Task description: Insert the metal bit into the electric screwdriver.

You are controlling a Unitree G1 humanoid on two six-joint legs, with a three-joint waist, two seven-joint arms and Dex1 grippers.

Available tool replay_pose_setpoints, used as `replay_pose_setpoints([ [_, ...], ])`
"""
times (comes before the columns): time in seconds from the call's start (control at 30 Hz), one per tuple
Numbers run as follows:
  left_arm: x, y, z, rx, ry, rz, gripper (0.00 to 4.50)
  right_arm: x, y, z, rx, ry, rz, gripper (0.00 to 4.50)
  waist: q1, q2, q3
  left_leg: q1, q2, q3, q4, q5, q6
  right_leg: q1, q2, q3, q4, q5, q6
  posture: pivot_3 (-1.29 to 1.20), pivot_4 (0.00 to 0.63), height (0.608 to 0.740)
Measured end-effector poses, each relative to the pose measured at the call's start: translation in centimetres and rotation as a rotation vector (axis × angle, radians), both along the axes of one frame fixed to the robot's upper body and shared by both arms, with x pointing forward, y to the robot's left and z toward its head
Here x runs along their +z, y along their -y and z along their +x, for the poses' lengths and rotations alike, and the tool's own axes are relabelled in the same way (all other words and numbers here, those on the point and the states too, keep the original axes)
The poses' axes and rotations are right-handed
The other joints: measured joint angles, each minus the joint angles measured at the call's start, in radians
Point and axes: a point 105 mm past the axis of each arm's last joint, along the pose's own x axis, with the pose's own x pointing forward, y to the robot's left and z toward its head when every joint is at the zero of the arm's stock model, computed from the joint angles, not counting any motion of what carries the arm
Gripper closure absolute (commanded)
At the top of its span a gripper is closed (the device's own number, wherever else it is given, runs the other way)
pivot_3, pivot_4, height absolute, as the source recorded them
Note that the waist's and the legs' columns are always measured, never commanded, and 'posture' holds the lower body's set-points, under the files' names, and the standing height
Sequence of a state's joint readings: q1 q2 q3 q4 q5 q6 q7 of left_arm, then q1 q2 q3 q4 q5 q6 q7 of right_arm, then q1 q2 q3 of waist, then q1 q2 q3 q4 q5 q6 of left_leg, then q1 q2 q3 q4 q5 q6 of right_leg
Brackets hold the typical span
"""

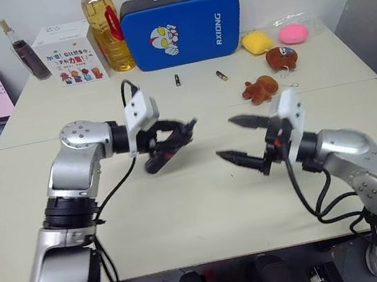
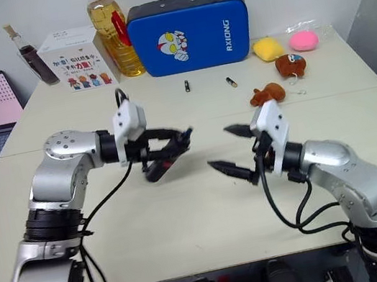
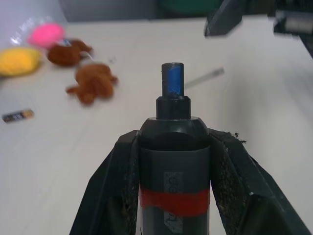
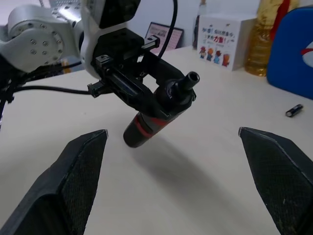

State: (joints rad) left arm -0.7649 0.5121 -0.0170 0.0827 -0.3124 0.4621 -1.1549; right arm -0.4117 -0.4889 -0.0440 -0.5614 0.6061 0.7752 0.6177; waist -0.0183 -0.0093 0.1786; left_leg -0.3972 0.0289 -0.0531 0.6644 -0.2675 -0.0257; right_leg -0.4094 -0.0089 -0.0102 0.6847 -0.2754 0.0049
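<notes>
Left claw (image 1: 183, 131): closed on the electric screwdriver (image 1: 161, 159), both fingers clamped on the dark body just above the red band
Electric screwdriver: held clear of the tabletop (image 1: 188, 221), tilted, its blue-tipped socket end facing across toward the right claw (image 1: 226, 139)
Right claw: spread wide and empty, hanging above the tabletop opposite the screwdriver, well apart from it
Metal bit (image 3: 205, 77): in the left wrist view, a thin silver rod lying flat on the tabletop beyond the screwdriver's tip, untouched by either claw; its exact place relative to the right claw cannot be told
Other items: two short dark cylinders (image 1: 177, 80) (image 1: 221, 75) lie farther back near the blue case (image 1: 181, 27); judged not to be the bit
Step in hand: tool secured and presented; the bit not yet picked up, so insertion has not begun
Next move calls for: the right claw to descend on the bit, close along its thin shaft with enough length left free, then line it up with the socket
Risk noted: the rod is very thin and lies flat, so a pinch may slip or roll it; a small angular error at the socket would likely block entry
</notes>
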Motion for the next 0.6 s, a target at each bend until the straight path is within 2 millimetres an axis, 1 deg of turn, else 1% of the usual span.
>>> replay_pose_setpoints([
  [0.1,0.2,1.2,0.3,0.046,-0.009,-0.118,2.86,0.3,0.8,0.7,-0.044,0.001,-0.001,0.0,0.0,0.0,0.0,0.0,0.0,0.0,0.0,0.0,0.0,0.0,0.0,0.001,0.001,0.0,0.0,0.0,0.15,0.74],
  [0.2,-0.3,2.9,0.4,0.082,-0.031,-0.232,2.86,1.4,1.6,1.5,-0.085,0.03,0.011,0.0,0.001,0.0,0.0,0.0,0.0,0.001,0.0,0.0,0.0,0.0,0.0,0.001,0.001,0.0,0.0,0.0,0.15,0.74],
  [0.33,-0.9,4.1,1.1,0.171,-0.039,-0.372,2.86,1.6,2.1,1.9,-0.116,0.03,0.012,0.0,0.002,0.0,0.0,0.001,0.0,0.001,0.0,0.0,0.0,0.0,0.0,0.001,0.001,0.0,0.0,0.0,0.15,0.74],
  [0.43,-1.7,4.3,1.1,0.21,-0.028,-0.411,2.86,1.7,2.2,2.2,-0.125,0.029,0.016,0.0,0.001,0.0,0.0,0.001,0.0,0.002,0.0,0.0,0.0,0.0,0.0,0.002,0.001,0.0,0.0,0.0,0.15,0.74],
  [0.6,-4.4,3.5,1.0,0.301,-0.07,-0.432,2.86,1.1,2.2,2.9,-0.15,0.022,0.016,0.0,0.001,0.0,0.0,0.001,0.0,0.002,0.0,0.0,0.0,0.0,0.0,0.002,0.001,0.0,0.0,0.0,0.15,0.74],
])
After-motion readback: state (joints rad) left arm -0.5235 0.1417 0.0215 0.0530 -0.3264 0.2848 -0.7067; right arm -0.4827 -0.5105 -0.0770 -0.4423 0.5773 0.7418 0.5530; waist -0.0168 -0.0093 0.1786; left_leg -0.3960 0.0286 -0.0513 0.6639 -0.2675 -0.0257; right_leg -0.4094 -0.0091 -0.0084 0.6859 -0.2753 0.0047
